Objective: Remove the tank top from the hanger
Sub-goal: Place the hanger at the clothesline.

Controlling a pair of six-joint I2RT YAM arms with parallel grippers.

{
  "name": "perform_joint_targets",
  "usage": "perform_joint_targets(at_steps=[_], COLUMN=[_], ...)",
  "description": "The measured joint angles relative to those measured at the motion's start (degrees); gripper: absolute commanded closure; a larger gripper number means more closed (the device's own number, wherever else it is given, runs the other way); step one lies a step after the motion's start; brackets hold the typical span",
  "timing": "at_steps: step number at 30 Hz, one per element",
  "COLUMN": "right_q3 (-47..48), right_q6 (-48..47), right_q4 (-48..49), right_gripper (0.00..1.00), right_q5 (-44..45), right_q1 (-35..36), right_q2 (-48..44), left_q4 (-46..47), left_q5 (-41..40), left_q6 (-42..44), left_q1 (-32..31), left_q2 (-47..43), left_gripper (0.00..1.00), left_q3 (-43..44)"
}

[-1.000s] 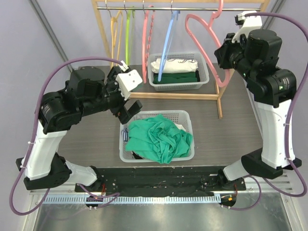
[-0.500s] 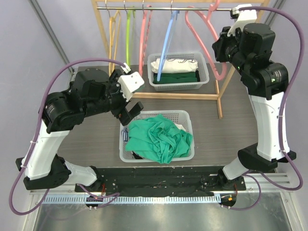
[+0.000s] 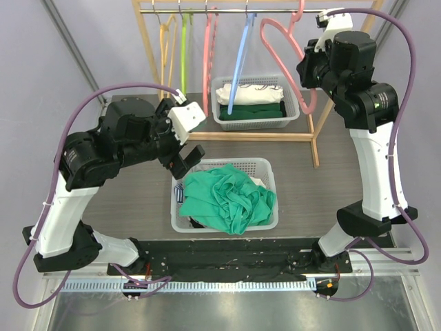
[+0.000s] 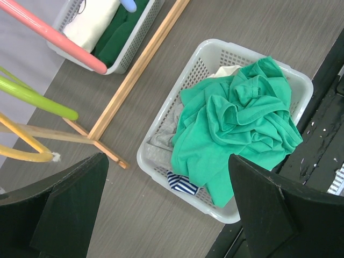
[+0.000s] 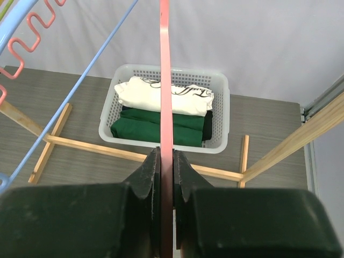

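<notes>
A dark wood-grain table [image 3: 138,198] carries a white near basket [image 3: 273,181] close to its near edge, about midway along, and a white far basket [image 3: 292,114] towards the far edge. A wooden rack [image 3: 275,137] stands on it, its base bar lying between the two baskets, just beside the far one

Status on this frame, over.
Right gripper shut on bare pink hanger. Left gripper open above basket. Green tank top crumpled in it, off hanger. Nothing blocking.

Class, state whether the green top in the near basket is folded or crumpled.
Crumpled: the green top lies bunched in irregular wrinkles inside the basket.
</notes>
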Motion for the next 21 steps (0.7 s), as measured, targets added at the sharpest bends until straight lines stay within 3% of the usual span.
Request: perform_joint_targets(at_steps=[21], right_q3=[-10.3], right_q6=[0.1], right_q4=[8.3], right_gripper=[0.99], right_q5=[0.5], right_q1=[0.0], right_q2=[-2.5], left_q4=[-0.2], left_q5=[0.4], left_q6=[0.1], left_q1=[0.1], left_q2=[1.4], left_gripper=[0.0], left_q3=[2.0])
